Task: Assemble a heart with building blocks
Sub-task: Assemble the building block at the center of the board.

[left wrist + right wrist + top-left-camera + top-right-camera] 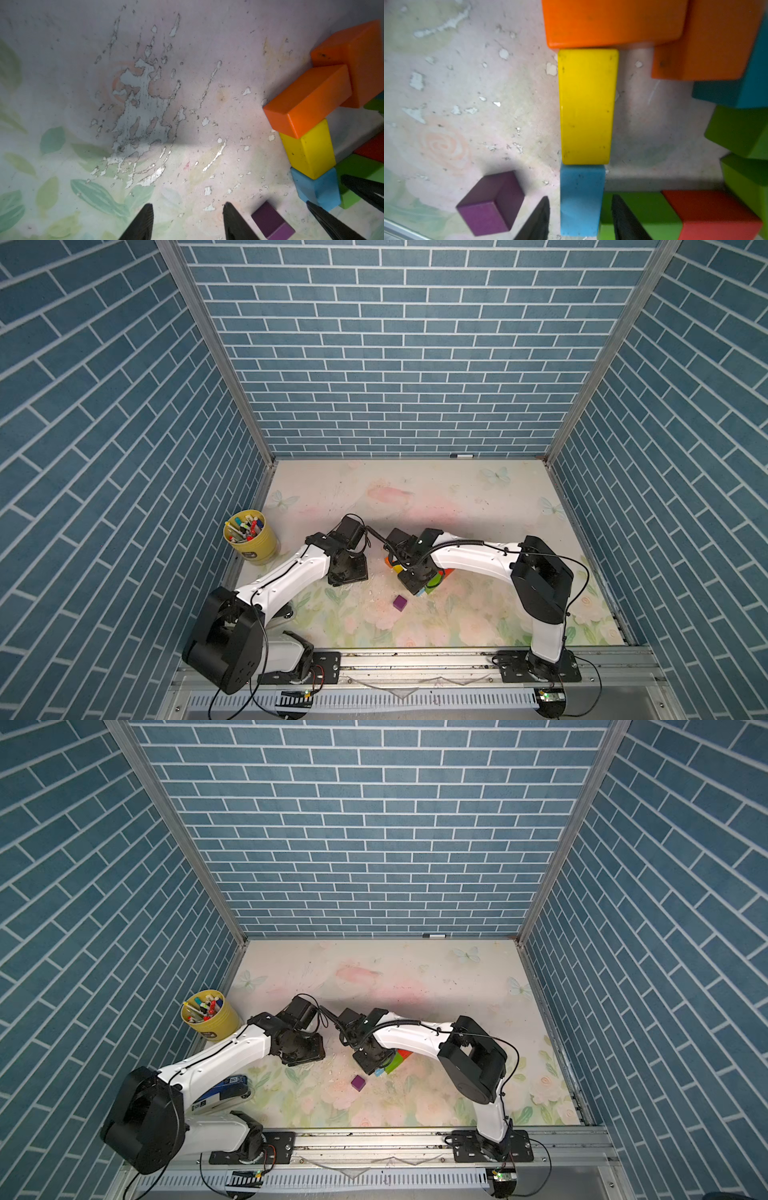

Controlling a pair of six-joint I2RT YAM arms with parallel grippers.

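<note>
Right gripper [580,196] fingers, nearest the lens in the right wrist view, stand apart astride the near end of the light-blue block [581,199]. A sliver of floral mat [446,83] shows beside one finger, so the jaws appear parted and not clamped. The block's long axis runs straight out from the jaws, end to end with the yellow block [586,106], which butts an orange block [612,20]. A second orange block [708,41], the teal triangle [747,89], a red block [716,216], a green block [639,216] touching the light-blue one and two more green blocks make up the rest of the heart [394,1064]. It sits mid-table, largely under the right wrist in both top views.

Unplaced is the purple cube [492,203], alone on the mat and clear of every other block, its faces skewed to the yellow and light-blue row. In a top view the cube [400,602] lies at about 8 o'clock from the light-blue block's free end, near but apart.

Left gripper [188,204] has its jaws apart and empty over bare mat, at about 9 o'clock of the heart. The cube lies at about 4 o'clock from it, farther off.

Judgement: the right arm is the nearer. The cube has no long axis, so the grasp turns on squaring the jaws to two opposite faces. A short carry toward 2 o'clock would then bring it to the tip where light-blue and green meet.
</note>
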